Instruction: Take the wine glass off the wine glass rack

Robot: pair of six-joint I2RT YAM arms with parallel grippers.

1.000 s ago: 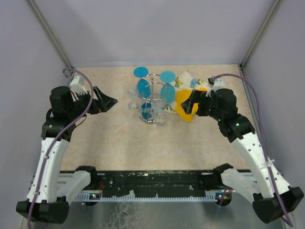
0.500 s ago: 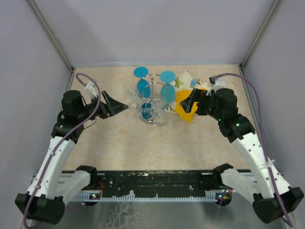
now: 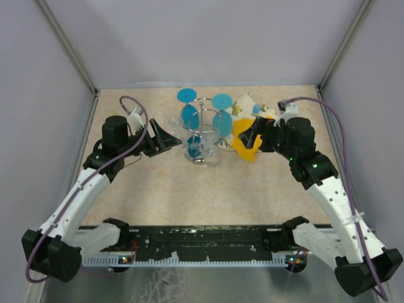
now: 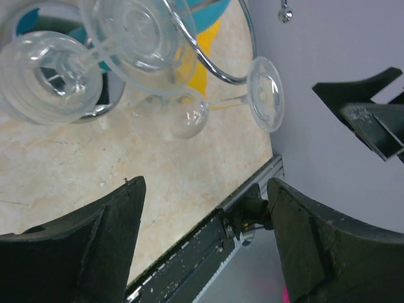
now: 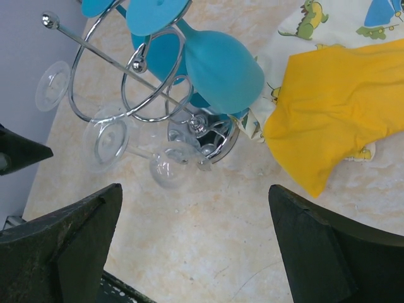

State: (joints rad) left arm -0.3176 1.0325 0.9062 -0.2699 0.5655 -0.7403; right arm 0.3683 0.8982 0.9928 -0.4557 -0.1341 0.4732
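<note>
The wine glass rack (image 3: 203,117) stands at the middle back of the table, its chrome pole and wire loops (image 5: 101,63) carrying blue wine glasses (image 5: 221,69) and clear ones. My left gripper (image 3: 172,137) is open and empty, close to the rack's left side. In the left wrist view a small clear wine glass (image 4: 189,117) hangs from the ring (image 4: 221,66) ahead of the left gripper (image 4: 205,189), and a larger clear glass (image 4: 47,76) hangs beside it. My right gripper (image 3: 249,136) is open on the rack's right. Seen from the wrist, the right gripper (image 5: 194,189) hovers over bare table.
A yellow cloth (image 5: 341,107) lies on a printed white cloth (image 5: 328,19) just right of the rack's shiny base (image 5: 211,136). Grey walls enclose the table on three sides. A black rail (image 3: 202,240) runs along the near edge.
My left arm has swung right, from the table's left side up to the rack, and its jaws have narrowed a little. The right arm has not moved.
</note>
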